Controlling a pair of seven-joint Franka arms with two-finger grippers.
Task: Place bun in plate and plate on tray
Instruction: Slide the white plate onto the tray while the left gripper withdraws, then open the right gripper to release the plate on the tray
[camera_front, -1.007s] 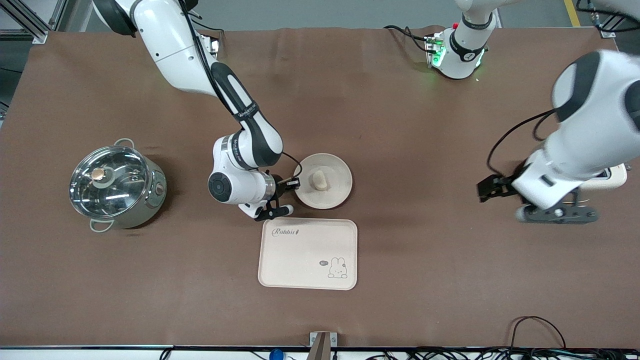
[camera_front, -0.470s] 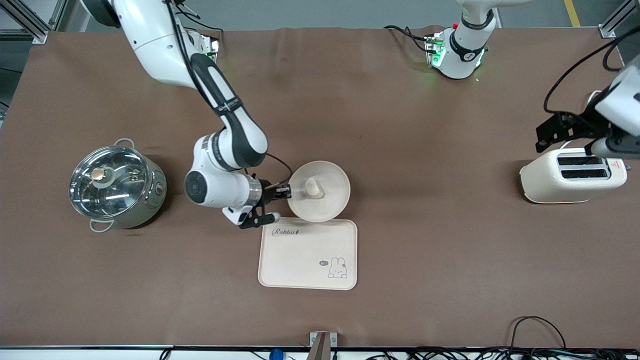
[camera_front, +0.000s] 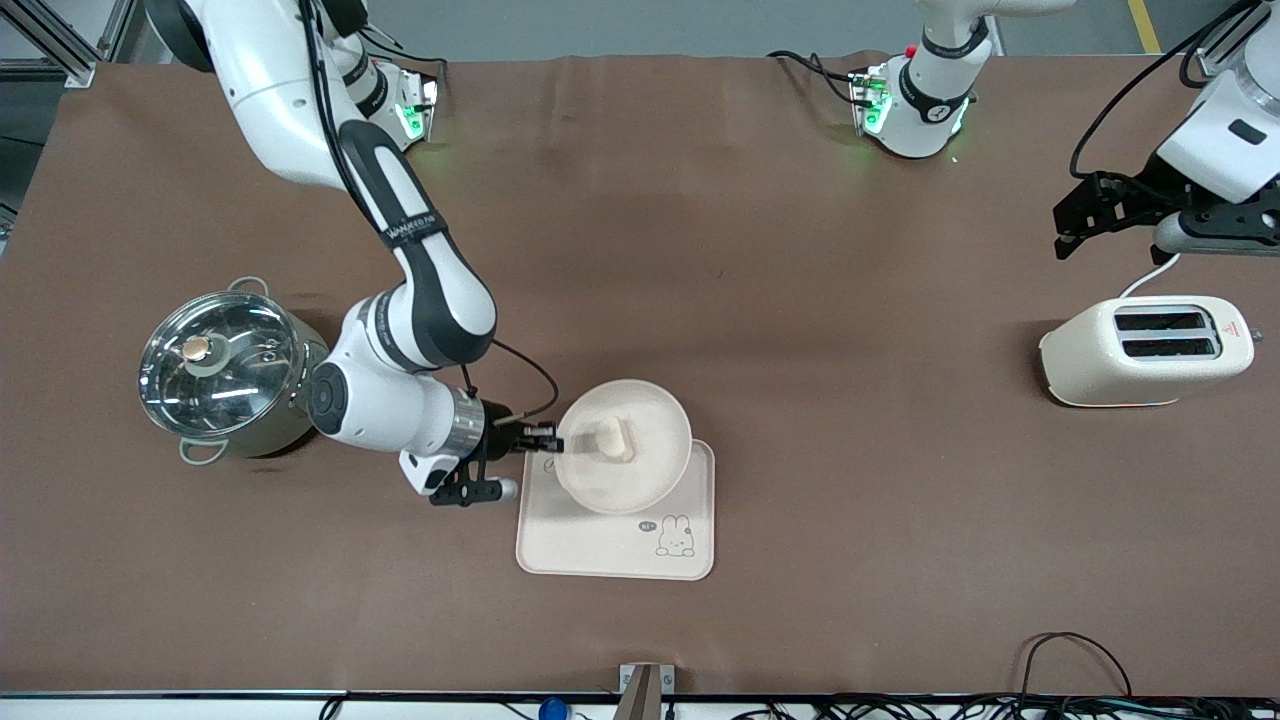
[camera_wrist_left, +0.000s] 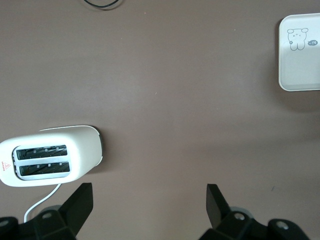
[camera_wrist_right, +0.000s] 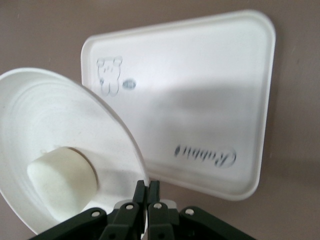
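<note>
My right gripper (camera_front: 552, 441) is shut on the rim of the round cream plate (camera_front: 640, 480) and holds it tilted in the air over the tray (camera_front: 610, 548). The bun (camera_front: 612, 440) lies in the plate. In the right wrist view the plate (camera_wrist_right: 60, 115) is pinched at its rim, the bun (camera_wrist_right: 61, 182) sits in it, and the tray (camera_wrist_right: 200, 110) with "Rabbit" lettering lies below. My left gripper (camera_front: 1075, 215) is open and empty, up in the air near the toaster; its wrist view shows the open fingers (camera_wrist_left: 80, 202) and a corner of the tray (camera_wrist_left: 300, 55).
A steel pot with a glass lid (camera_front: 232, 372) stands at the right arm's end of the table. A cream toaster (camera_front: 1145, 350) stands at the left arm's end, also in the left wrist view (camera_wrist_left: 50, 161). Cables lie along the table edge nearest the front camera.
My right gripper lifted the plate with the bun off the table and carried it toward the front camera, over the tray. My left arm rose and pulled away from the toaster.
</note>
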